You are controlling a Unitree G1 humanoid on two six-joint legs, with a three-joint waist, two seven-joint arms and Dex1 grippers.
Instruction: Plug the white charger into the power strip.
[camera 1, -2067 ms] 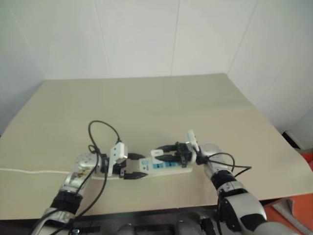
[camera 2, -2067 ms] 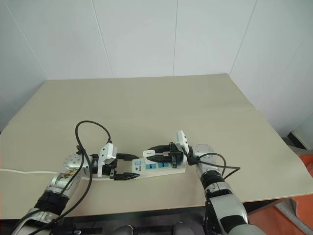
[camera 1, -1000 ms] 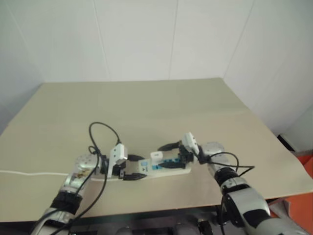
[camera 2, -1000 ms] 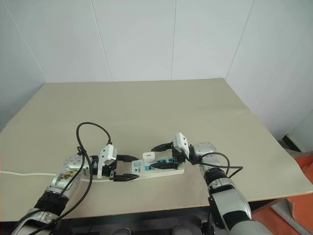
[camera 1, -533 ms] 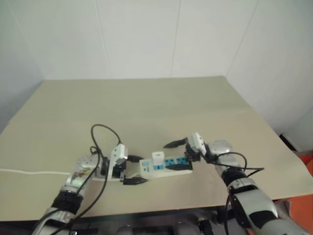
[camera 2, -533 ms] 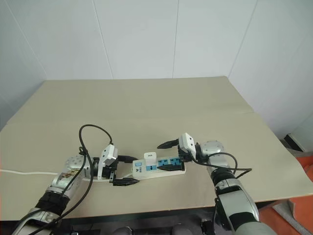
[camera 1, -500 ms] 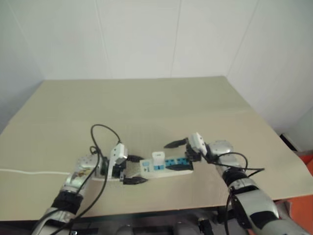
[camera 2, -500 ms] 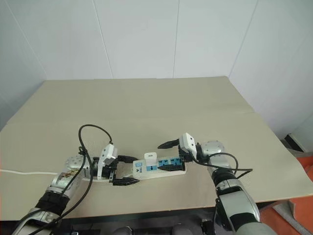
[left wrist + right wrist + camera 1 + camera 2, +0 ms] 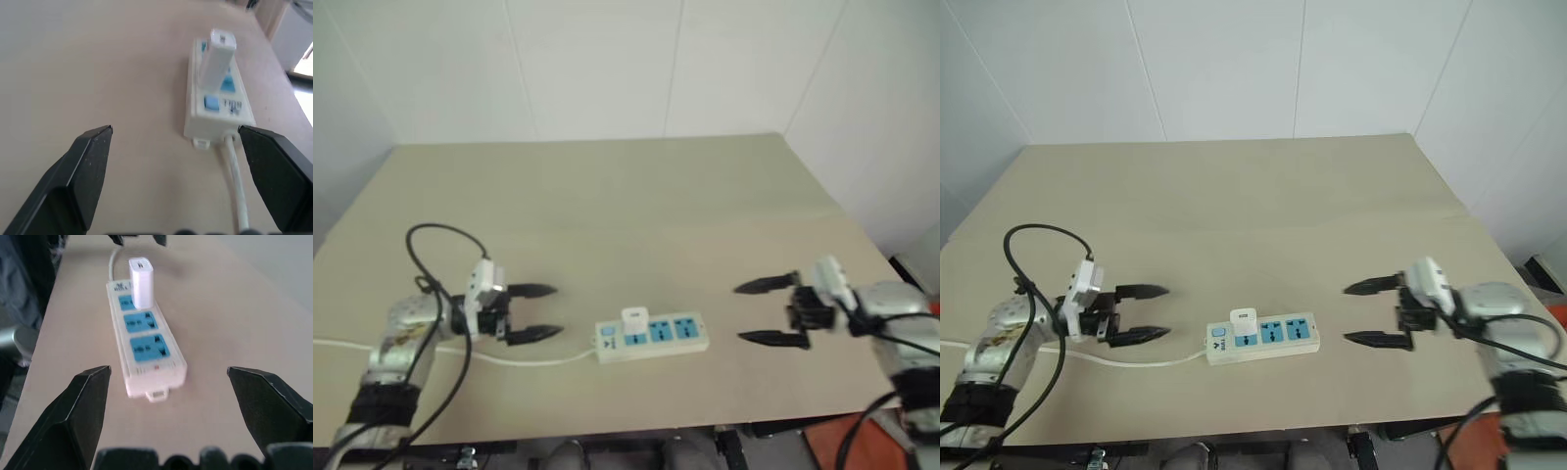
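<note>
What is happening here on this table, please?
A two-armed robot is working on plugging a white charger into a power strip on the beige table. At this moment the charger stands upright in the socket nearest the cord end, with the other two blue sockets free. Both claws are open and holding nothing: the left claw is off the cord end of the strip, the right claw off the other end.

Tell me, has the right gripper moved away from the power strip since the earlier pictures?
Yes. The right gripper, which was over the power strip before, now hangs open clear of its end, off to the robot's right.
</note>
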